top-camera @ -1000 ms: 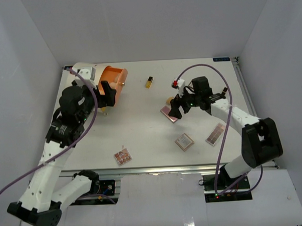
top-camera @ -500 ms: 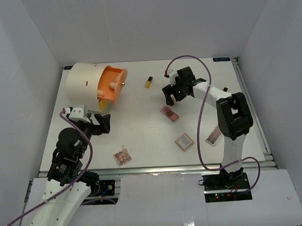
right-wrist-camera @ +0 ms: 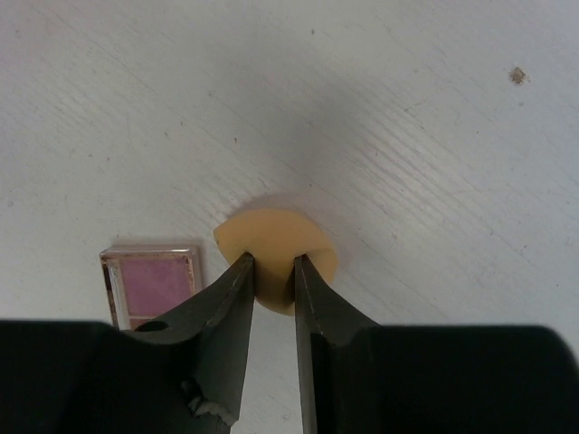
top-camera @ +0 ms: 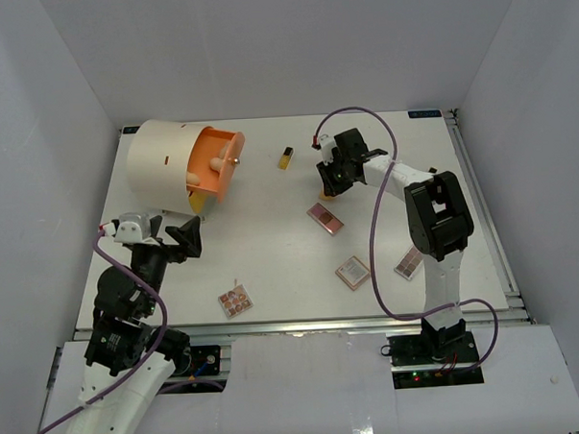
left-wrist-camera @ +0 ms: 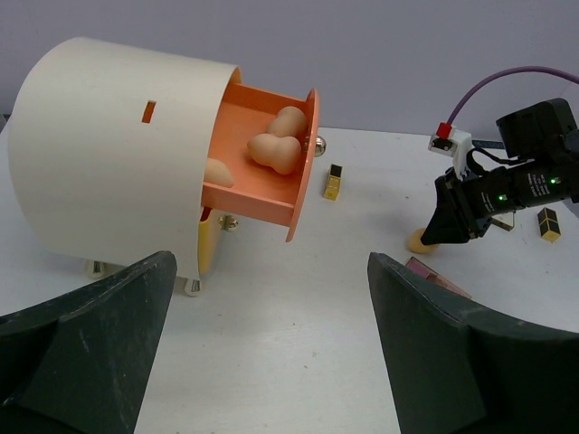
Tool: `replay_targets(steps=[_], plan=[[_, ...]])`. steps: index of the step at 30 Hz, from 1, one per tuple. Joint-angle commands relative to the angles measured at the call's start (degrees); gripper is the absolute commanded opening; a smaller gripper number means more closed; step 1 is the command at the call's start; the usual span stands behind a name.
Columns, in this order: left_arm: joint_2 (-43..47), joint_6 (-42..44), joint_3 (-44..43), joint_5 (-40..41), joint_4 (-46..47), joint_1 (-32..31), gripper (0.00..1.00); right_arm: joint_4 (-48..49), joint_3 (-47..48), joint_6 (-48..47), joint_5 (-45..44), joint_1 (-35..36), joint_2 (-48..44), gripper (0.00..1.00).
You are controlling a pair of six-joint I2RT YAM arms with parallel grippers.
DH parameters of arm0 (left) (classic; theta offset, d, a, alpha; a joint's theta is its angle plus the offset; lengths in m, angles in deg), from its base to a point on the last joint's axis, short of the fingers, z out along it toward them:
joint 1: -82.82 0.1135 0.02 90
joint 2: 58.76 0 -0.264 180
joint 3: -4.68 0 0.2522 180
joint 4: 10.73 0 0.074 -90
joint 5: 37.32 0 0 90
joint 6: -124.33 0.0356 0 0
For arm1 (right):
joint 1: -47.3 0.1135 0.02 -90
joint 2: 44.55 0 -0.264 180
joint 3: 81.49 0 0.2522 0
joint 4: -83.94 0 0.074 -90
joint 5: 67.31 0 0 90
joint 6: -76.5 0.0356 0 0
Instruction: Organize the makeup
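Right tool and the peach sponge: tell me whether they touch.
Touching. The right wrist view shows the right tool with both fingers pressed against the peach sponge, one on each side with no gap, pinching it.

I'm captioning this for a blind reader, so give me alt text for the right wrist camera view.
The right pincer pinches a peach egg-shaped sponge that sits on the white table, seen from directly above. A flat rectangular pink eyeshadow palette lies close beside the sponge, toward the picture's left edge.

Only the small bottle (top-camera: 285, 159) stands on the table (top-camera: 272, 261) between the open drawer (top-camera: 217, 167) and right hand (top-camera: 325, 188).
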Motion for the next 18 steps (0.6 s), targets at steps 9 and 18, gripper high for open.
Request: replay_targets(steps=[9, 18], plan=[[-0.4, 0.5, 0.5, 1.6, 1.1, 0.0, 0.98, 0.0, 4.0, -15.0, 5.6, 5.6, -13.4, 0.08], [1.1, 0.4, 0.7, 5.7, 0.8, 0.0, 0.98, 2.6, 25.9, -19.7, 6.0, 15.9, -12.6, 0.08]])
